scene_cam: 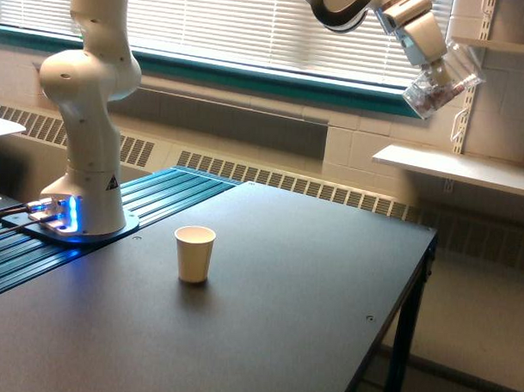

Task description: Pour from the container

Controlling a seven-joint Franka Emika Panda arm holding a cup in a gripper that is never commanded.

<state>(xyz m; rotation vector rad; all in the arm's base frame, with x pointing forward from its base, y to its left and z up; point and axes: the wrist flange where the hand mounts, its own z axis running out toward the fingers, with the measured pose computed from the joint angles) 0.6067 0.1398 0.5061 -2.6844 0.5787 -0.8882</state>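
High at the exterior view's upper right, my gripper (440, 75) is shut on the container (441, 84), a small clear cup. It hangs tilted, its base pointing down to the left, with dark reddish bits showing inside near the base. The cup is well above the table and beyond its far right corner. A cream paper cup (194, 253) stands upright on the dark table (311, 284), far below and to the left of the gripper.
The arm's white base (84, 155) stands on a blue-lit mount at the table's left, beside ribbed teal panels (150, 205). A white wall shelf (452, 168) sits just below the held cup. Window blinds run along the back.
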